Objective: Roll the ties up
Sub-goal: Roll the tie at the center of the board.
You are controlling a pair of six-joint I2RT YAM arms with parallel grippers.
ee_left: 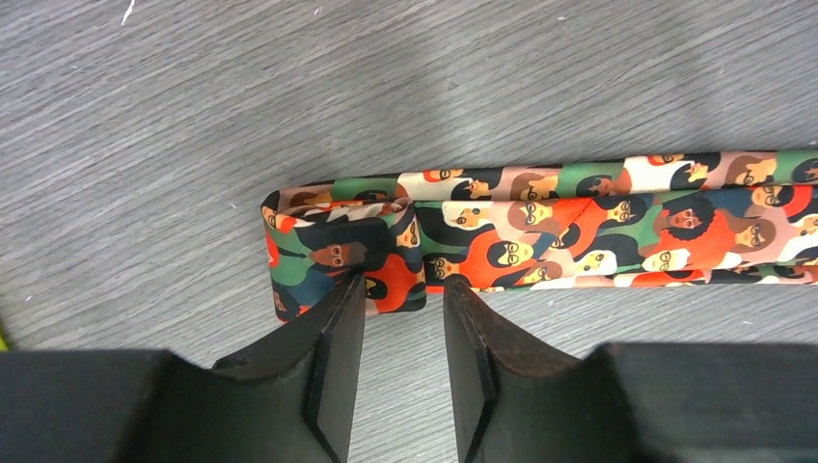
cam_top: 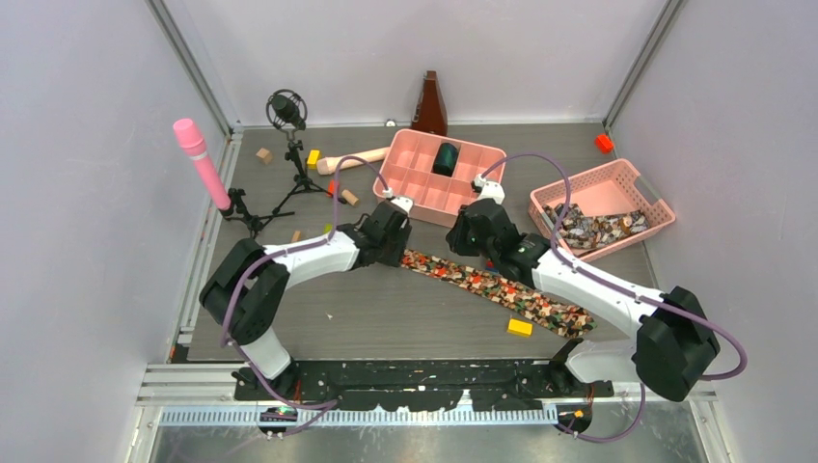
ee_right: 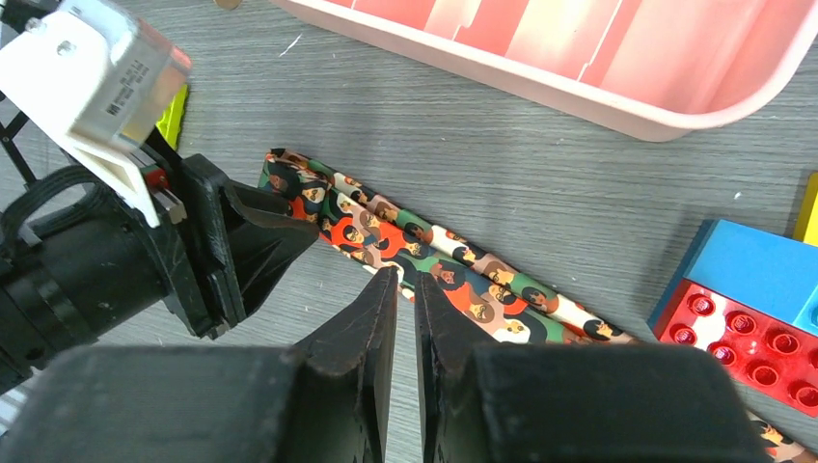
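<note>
Left hand (ee_left: 404, 282) (parted) at folded tie (ee_left: 579, 227).

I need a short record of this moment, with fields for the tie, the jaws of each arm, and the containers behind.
tie: flat on the table, diagonal, narrow end folded over
left gripper: jaws apart, tips at the folded end
right gripper: jaws almost together, tips above the tie's edge; holding nothing
basket: pink, holds other ties
tray: pink, compartments, one dark roll inside
</note>
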